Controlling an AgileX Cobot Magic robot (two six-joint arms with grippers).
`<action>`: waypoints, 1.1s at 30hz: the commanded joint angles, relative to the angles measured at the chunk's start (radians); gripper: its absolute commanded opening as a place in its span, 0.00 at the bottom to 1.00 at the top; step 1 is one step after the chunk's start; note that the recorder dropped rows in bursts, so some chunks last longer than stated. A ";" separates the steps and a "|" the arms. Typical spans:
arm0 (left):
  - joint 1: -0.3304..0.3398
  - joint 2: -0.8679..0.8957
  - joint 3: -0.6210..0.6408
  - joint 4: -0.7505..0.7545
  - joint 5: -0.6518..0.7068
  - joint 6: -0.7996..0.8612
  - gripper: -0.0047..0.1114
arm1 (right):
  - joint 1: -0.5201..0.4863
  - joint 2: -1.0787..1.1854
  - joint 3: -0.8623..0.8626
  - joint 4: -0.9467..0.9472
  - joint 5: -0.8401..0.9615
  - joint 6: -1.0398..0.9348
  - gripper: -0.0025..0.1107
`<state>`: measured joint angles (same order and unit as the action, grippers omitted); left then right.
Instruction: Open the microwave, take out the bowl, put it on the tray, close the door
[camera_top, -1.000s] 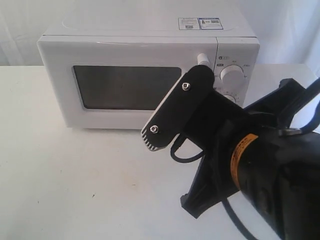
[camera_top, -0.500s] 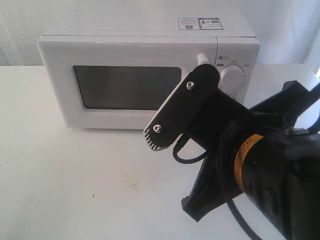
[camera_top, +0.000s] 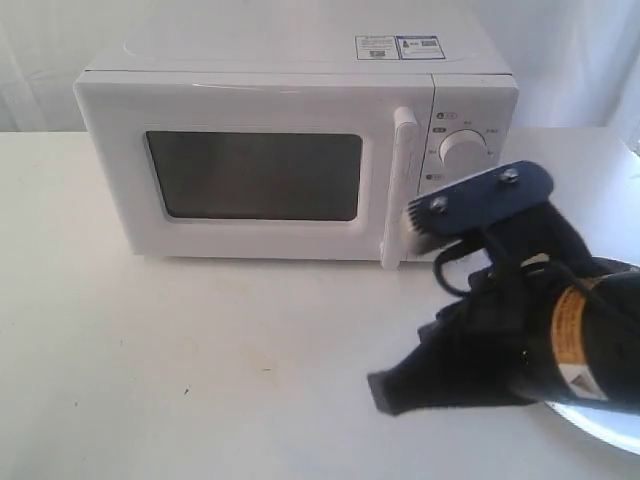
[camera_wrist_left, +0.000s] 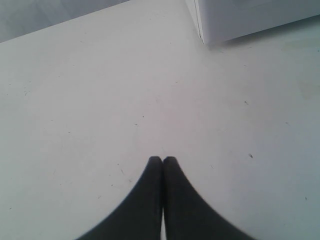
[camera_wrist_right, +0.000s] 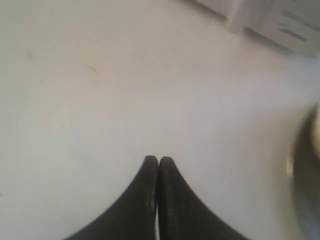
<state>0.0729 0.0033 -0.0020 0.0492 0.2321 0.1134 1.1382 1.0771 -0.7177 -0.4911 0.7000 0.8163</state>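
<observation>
The white microwave (camera_top: 270, 150) stands at the back of the table with its door (camera_top: 250, 175) closed; the tall white handle (camera_top: 403, 185) shows beside the upper dial (camera_top: 463, 148). The bowl's pale edge shows on the tray at the right edge of the right wrist view; nothing shows through the dark window. A slice of the silver tray (camera_top: 600, 435) peeks out under my right arm (camera_top: 510, 320), and its rim (camera_wrist_right: 305, 165) edges the right wrist view. My right gripper (camera_wrist_right: 158, 159) is shut and empty over bare table in front of the microwave. My left gripper (camera_wrist_left: 162, 158) is shut and empty too, near the microwave's corner (camera_wrist_left: 240, 20).
White table top (camera_top: 150, 350) stretches in front of the microwave and to its left. A pale curtain hangs behind. The right arm's black body and camera plate (camera_top: 480, 205) stand low in front of the control panel.
My right arm has swung right and dropped lower, uncovering the door handle. Its camera plate has turned from steep to nearly level. The door stays closed.
</observation>
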 joint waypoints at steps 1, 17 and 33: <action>-0.004 -0.003 0.002 -0.005 0.000 -0.005 0.04 | -0.257 -0.170 0.206 0.069 -0.556 -0.006 0.02; -0.004 -0.003 0.002 -0.005 0.000 -0.005 0.04 | -0.900 -1.077 0.718 0.651 -0.343 -0.011 0.02; -0.004 -0.003 0.002 -0.005 0.000 -0.005 0.04 | -0.900 -1.077 0.718 0.474 -0.411 -0.707 0.02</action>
<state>0.0729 0.0033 -0.0020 0.0492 0.2321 0.1134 0.2438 0.0067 -0.0009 0.0000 0.3105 0.3135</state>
